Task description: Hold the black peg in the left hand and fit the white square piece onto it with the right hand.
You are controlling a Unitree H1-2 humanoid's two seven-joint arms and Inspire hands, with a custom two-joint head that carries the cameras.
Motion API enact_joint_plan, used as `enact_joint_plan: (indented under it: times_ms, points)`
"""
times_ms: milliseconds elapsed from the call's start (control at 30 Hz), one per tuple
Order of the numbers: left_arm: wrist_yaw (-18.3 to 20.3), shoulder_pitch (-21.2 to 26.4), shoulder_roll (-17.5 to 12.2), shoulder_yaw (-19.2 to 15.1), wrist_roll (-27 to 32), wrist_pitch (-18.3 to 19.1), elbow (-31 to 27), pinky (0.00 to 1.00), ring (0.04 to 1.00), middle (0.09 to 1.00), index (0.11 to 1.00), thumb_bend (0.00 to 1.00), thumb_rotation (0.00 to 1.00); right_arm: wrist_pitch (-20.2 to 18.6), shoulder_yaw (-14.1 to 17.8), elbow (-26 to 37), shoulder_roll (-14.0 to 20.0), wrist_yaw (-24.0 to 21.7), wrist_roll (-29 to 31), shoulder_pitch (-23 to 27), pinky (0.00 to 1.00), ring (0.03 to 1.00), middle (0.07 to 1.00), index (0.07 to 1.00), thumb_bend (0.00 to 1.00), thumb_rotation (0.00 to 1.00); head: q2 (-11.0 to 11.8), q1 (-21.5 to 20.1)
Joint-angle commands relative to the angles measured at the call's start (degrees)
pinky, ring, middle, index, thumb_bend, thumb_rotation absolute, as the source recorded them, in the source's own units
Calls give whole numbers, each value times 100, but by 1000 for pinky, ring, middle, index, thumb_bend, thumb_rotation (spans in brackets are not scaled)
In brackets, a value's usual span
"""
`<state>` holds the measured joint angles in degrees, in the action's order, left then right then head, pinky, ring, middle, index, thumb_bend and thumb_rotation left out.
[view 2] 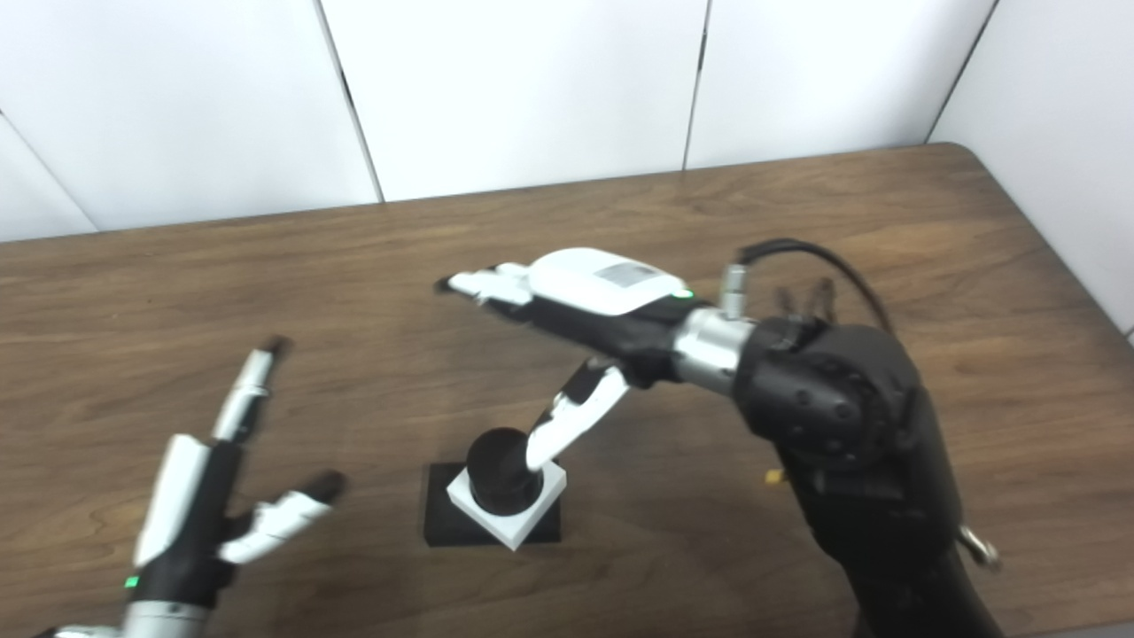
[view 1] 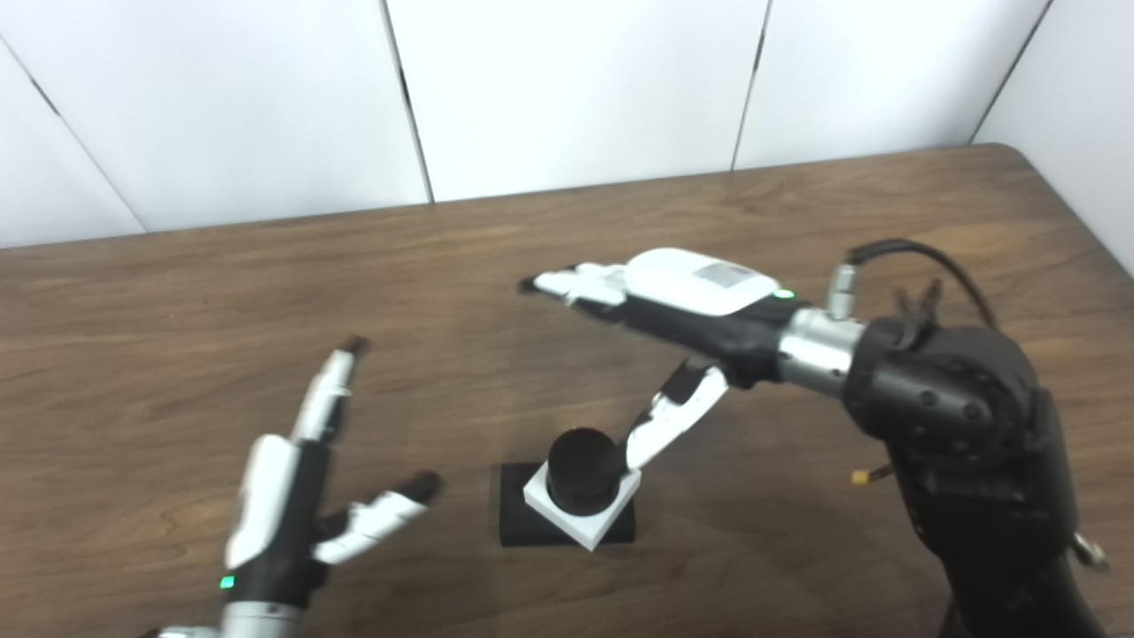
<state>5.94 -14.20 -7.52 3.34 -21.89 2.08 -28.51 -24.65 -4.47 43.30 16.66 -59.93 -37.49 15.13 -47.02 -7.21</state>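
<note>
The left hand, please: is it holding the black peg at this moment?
No. The left hand is open beside the peg, its fingers spread and apart from it; the white piece sits around the peg.

No text, brand, number or sign can be read anywhere in either view. A pale grey patch that may be a label is seen on the white back of the right hand [view 1: 682,292], but whatever is printed on it is too blurred to be made out. A small green light is shown at the wrist end of that hand, and another at the wrist of the left hand [view 1: 283,514]; no characters are carried by either.
</note>
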Motion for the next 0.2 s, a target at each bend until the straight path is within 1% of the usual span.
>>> enact_joint_plan:
  times_ms: [0, 33, 67, 100, 133, 167]
  points:
    - [-248, 134, 255, -346, 773, 58, 15, 997, 1000, 1000, 1000, 914, 985, 93, 320, -31, -85, 767, 333, -396, 917, 1000, 1000, 1000, 790, 795, -7, 11]
    - [-279, 137, 297, -508, 1173, 168, 55, 999, 1000, 997, 1000, 870, 995, 172, 518, -131, -214, 1161, 503, -678, 905, 997, 1000, 1000, 721, 866, -14, -1]
    - [-312, 135, 349, -643, 1549, 269, 84, 1000, 1000, 996, 1000, 859, 997, 261, 646, -214, -314, 1490, 624, -893, 904, 996, 1000, 1000, 701, 883, -17, -21]
    - [-335, 133, 378, -722, 1805, 340, 96, 1000, 1000, 988, 999, 811, 999, 315, 708, -269, -365, 1724, 720, -1025, 893, 986, 1000, 1000, 617, 952, -17, -21]
    - [-359, 148, 401, -842, 2190, 399, 157, 1000, 1000, 985, 999, 795, 1000, 323, 868, -340, -494, 1986, 988, -1222, 889, 982, 1000, 1000, 588, 976, -21, -28]
    - [-380, 149, 388, -934, 2463, 466, 226, 1000, 990, 979, 993, 747, 1000, 365, 1085, -439, -680, 2225, 1449, -1410, 915, 987, 1000, 1000, 522, 988, -13, -25]
